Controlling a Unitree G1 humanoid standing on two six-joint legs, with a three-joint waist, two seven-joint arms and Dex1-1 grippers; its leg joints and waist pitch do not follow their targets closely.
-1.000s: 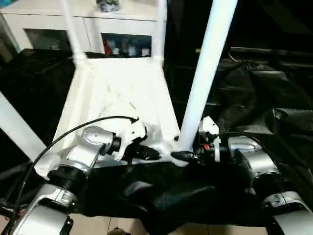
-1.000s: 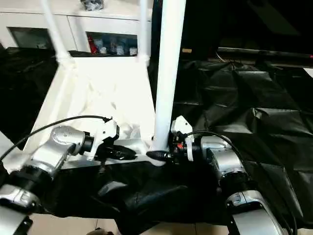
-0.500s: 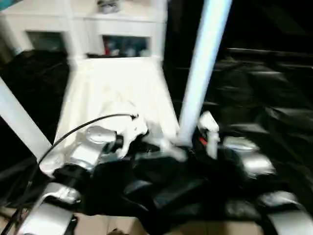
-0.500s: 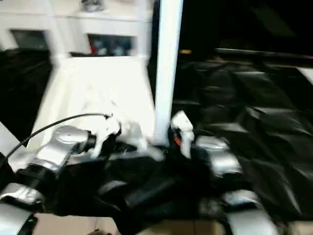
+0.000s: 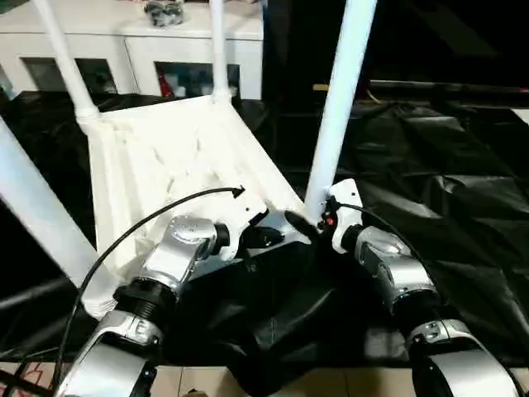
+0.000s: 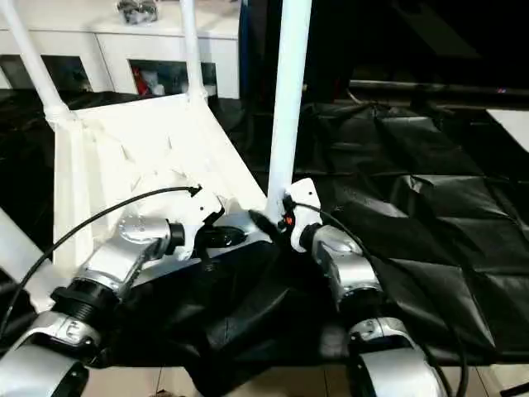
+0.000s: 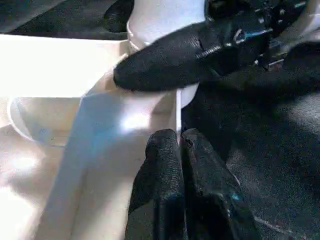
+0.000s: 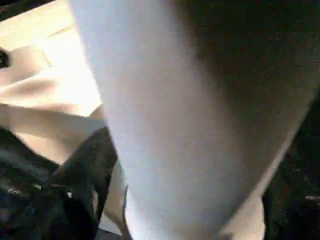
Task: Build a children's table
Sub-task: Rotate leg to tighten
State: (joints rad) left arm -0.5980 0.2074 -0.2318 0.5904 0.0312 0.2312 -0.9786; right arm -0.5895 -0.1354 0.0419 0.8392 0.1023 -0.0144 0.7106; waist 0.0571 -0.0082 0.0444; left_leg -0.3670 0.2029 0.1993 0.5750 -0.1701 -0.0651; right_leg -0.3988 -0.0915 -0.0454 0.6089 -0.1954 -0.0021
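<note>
Starting at 9 o'clock in my head view, the near-left leg (image 5: 37, 211) rises steeply out of its corner socket and runs off the edge. At 11 o'clock the far-left leg (image 5: 62, 62) stands in its own socket, in front of the white cabinet (image 5: 140, 41) along the back. The table top (image 5: 165, 157) lies upside down, ribbed underside up, on the black plastic sheet (image 5: 446, 190) that covers the surface; it takes up the left half of the view. The far-right leg (image 5: 218, 50) stands at the top's 12 o'clock corner. My left forearm comes up from 7 o'clock with a black cable (image 5: 165, 215) arching over it. The left end effector (image 7: 180, 137) is clenched on the thin near rim of the top, just beside the near-right socket. At the centre, the near-right leg (image 5: 339, 107) stands upright in that socket. The right end effector (image 5: 307, 222) reaches in from 5 o'clock and sits right against the base of this leg, at the socket collar. I cannot tell whether it is grasping the leg or released. The two end effectors are close together at that corner.
</note>
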